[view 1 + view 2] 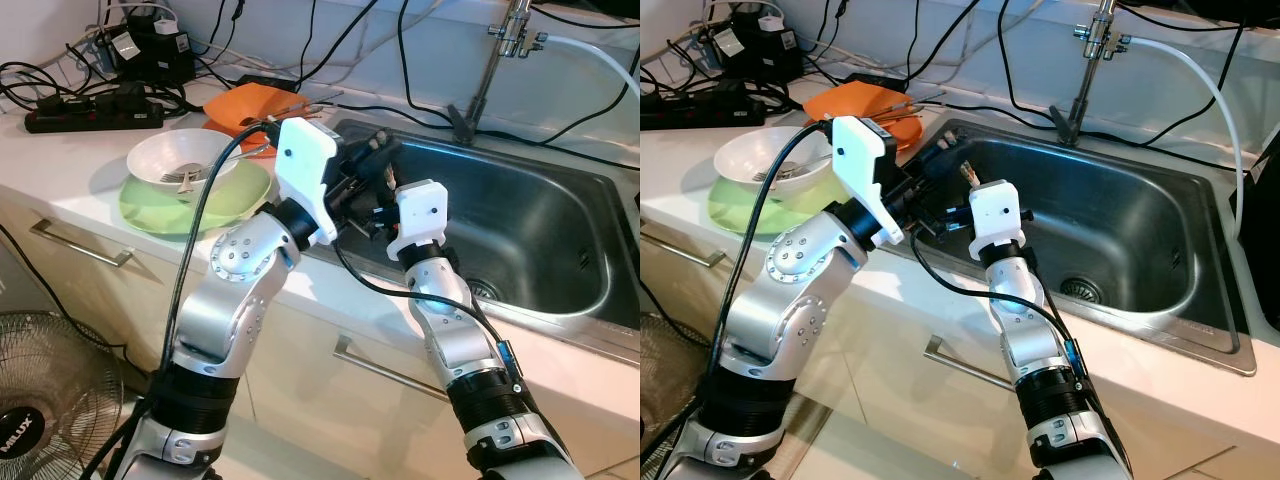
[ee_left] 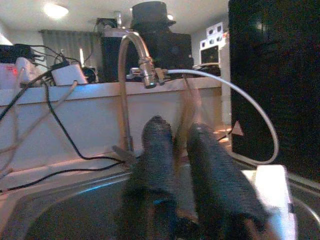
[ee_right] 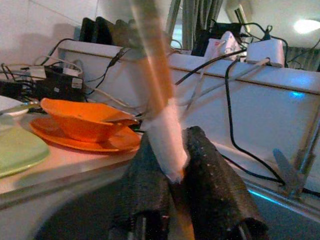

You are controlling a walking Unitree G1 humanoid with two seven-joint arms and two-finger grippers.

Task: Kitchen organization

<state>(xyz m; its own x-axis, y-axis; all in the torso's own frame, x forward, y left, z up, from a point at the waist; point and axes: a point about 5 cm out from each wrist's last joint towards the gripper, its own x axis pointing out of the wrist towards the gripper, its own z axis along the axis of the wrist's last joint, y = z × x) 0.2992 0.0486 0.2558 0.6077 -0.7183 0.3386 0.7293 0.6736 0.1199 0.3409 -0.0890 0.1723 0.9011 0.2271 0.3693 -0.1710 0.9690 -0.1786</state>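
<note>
Over the left rim of the sink (image 1: 560, 215), at about 9 o'clock from the drain (image 1: 484, 290): a thin stick-like utensil (image 3: 156, 85), pale partway along and reddish-brown higher up, clamped between the two black fingers (image 3: 212, 175) of the right gripper (image 3: 172, 172). Fingers closed against the pale part on both sides. Long axis roughly upright, leaning slightly; upper end pointing up and away from the gripper, blurred, so exact kind of utensil not discernible. Right gripper (image 1: 965, 175) held just above the sink's near-left corner. Left gripper (image 1: 375, 150) immediately beside it, toward 9 o'clock, over the same corner; two black fingers (image 2: 157, 150) nearly together with a narrow gap, directed toward the faucet (image 2: 137, 55); whether anything sits between them cannot be told. On the counter (image 1: 70, 170), toward 9 o'clock from both grippers: a white bowl (image 1: 165, 155) containing a fork (image 1: 185, 176), resting on a green plate (image 1: 160, 210). Behind these, toward 11 o'clock: an orange bowl (image 3: 82, 117) on an orange plate (image 3: 107, 142). Farther back along the wall: a power strip (image 1: 95, 115) and tangled black cables (image 1: 420, 100).
</note>
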